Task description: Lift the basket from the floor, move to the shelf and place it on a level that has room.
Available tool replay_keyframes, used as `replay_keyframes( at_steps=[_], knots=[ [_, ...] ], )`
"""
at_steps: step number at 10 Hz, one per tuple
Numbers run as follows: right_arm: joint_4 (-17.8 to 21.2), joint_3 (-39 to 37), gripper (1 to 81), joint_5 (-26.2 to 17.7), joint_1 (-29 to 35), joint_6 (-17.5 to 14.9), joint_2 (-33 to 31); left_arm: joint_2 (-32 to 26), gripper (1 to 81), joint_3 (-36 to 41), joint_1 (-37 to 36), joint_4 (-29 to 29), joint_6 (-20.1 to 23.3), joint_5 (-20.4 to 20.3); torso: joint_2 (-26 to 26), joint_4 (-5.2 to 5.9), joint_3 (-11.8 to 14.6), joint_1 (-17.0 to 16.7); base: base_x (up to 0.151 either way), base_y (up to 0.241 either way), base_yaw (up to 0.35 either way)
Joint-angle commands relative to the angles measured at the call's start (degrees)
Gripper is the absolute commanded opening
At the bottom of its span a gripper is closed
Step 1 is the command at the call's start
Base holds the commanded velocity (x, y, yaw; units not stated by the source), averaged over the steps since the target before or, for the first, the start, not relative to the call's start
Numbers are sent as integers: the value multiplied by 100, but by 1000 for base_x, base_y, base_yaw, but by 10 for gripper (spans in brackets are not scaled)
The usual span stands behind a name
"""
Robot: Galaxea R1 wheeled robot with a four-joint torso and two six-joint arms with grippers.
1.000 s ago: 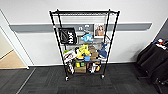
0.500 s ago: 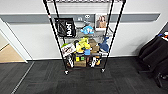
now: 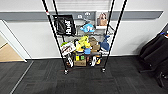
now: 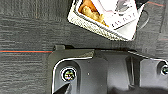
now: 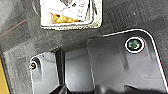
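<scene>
Your shelf (image 3: 83,42) stands at twelve o'clock on the floor (image 3: 82,80); the basket (image 4: 100,27) shows below both wrists; neither hand grips it; whether either is open, can't tell.

Basket (image 4: 105,22) on carpet floor (image 3: 82,82); black shelf (image 3: 83,37) against wall.

White wall (image 3: 30,37) w/ grey band (image 3: 22,15) across; dark grey carpet floor (image 3: 82,82); dark coat-like fabric (image 3: 156,51) at right; pale wood flooring (image 3: 7,53) past doorway at left.

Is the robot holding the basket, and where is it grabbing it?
No, neither hand is holding it. The basket shows in both wrist views above the carpet, but no hold on it shows.
</scene>
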Motion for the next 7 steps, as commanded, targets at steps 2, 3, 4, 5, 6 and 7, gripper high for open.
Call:
replay_keyframes(
  at_steps=[2, 3, 4, 5, 6, 7],
  knots=[
    [97, 112, 811, -463, 311, 13, -52, 58, 811, -203, -526, -60, 5, 706, -745, 0, -2, 478, 0, 0, 0],
    [114, 121, 811, -489, 320, 13, -52, 85, 811, -248, -570, -60, 5, 715, -940, 0, -2, 598, 0, 0, 0],
    [167, 113, 811, -490, 329, 4, -43, 111, 811, -292, -596, -51, 5, 750, -1145, 0, -2, 730, 0, 0, 0],
    [167, 121, 811, -490, 338, 4, -43, 155, 811, -354, -623, -33, 5, 785, -1338, 0, -2, 850, 0, 0, 0],
    [167, 112, 811, -490, 338, 4, -43, 207, 811, -432, -667, -16, 5, 847, -1545, 0, -2, 979, 0, 0, 0],
    [167, 121, 811, -490, 346, 4, -43, 251, 811, -520, -736, 19, 14, 969, -1738, 0, -2, 1101, 0, 0, 0]
  ],
)
